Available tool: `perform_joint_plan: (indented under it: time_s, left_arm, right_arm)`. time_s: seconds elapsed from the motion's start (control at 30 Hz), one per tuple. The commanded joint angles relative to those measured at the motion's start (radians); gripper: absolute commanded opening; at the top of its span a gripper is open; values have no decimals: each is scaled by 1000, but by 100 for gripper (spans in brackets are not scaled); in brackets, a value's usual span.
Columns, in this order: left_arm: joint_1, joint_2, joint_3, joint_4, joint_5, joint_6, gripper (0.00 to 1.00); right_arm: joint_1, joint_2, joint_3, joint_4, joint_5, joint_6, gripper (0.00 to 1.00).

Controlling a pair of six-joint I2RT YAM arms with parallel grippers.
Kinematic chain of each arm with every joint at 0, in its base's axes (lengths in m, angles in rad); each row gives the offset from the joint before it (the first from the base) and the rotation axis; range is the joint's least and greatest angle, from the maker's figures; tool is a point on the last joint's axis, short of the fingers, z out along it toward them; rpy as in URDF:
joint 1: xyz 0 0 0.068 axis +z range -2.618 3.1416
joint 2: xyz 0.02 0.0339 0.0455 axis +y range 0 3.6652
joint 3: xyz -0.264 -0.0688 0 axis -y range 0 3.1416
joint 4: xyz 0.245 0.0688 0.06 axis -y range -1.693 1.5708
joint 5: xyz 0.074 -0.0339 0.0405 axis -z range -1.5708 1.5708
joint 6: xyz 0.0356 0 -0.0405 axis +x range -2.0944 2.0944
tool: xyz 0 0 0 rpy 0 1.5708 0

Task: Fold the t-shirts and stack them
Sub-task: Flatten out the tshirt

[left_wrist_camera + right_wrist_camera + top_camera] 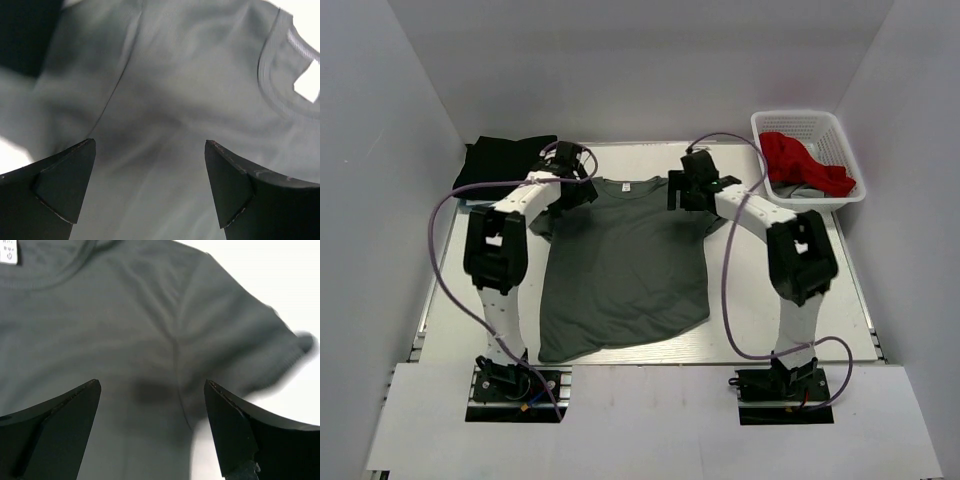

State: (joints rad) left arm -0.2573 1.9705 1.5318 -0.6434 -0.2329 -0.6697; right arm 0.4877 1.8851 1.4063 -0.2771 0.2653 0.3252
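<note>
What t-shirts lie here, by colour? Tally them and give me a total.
Dark grey cloth t-shirt, spread flat: 1
Black cloth t-shirt: 1
Red cloth t-shirt, crumpled in white mesh basket: 1
Total: 3; grey cloth under the red one, unclear, uncounted.

Grey shirt (pixel 620 265) flat on the table (pixel 845 300), left gripper (pixel 582 178) and right gripper (pixel 677 190) over its shoulders, red shirt (pixel 798 160) in basket (pixel 805 116).

Spread t-shirt (pixel 620 260) on table (pixel 760 320), centre; folded t-shirt (pixel 505 155) behind-left; basket (pixel 807 116) behind-right, crumpled t-shirt (pixel 805 162) inside.
</note>
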Motion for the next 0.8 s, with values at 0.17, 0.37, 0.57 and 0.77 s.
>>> perform_joint_plan:
  time_s: [0.17,0.37,0.57,0.77]
  left_arm:
    - [10,223,223,-52,26,74,100]
    - [-20,372,303,43,235,159,100]
    - [-88,528,512,235,619,229,100]
    - [-212,663,735,376,822,249,100]
  right_arm:
    - [-34,172,114,-71,-92,38,90]
    - [-34,50,-174,-86,-132,87,90]
    - [67,-223,-589,-43,-354,146,90]
    - [280,-417,-676,5,-477,155,90]
